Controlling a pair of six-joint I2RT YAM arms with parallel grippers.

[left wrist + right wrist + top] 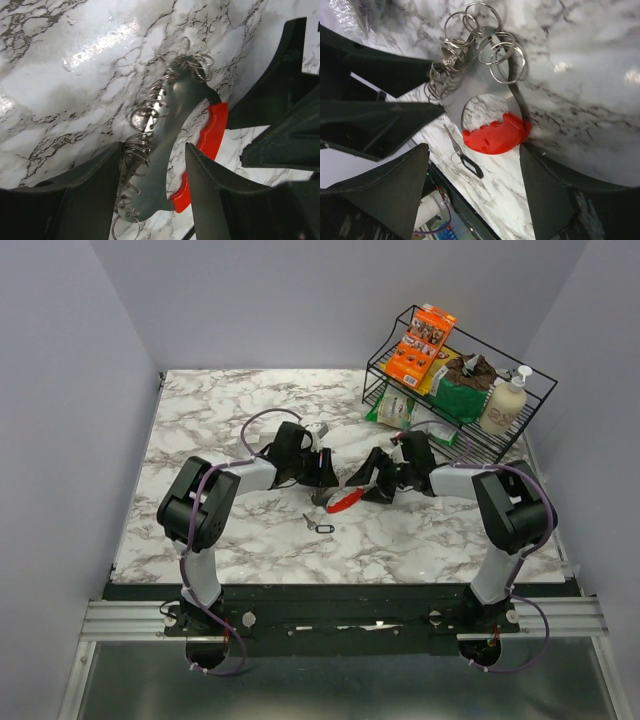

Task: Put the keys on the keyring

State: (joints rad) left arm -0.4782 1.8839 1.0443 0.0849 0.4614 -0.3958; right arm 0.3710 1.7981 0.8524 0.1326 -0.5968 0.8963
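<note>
Grey walls on 3 sides & a white marble bench (200, 430) w/ grey veins. The keyring (345, 502) lies flat on the bench, about mid-bench. It's a silver plate (175, 110) w/ a curved red strip (212, 130) on one edge. Lots of small split rings (485, 30) hang along the other edge & at one end.

The left pincer (152, 147) is at the keyring's left side. Its 2 fingers sit one on each side of the plate's end. One finger (85, 200) is right up against the rings & the other is just beside the red strip. Can't tell if it really pinches the keyring or is only very close.

The right pincer (474, 146) is at the keyring's right side, jaws wide. The red strip sits btwn its fingers. One fingertip (540, 180) is just beside the strip's end & the other is apart from it. It holds nothing.

The key (320, 526) lies flat on the bench near the keyring, on the side toward the arm bases. It has a thin silver shaft & a dark oval loop head. It lies apart from the split rings & from both pincers.

Well away from the keyring, at the bench's back right, stands a black wire rack (372, 368). In it are an orange box (421, 343), a green bag (462, 395) & a pump bottle (504, 402).
</note>
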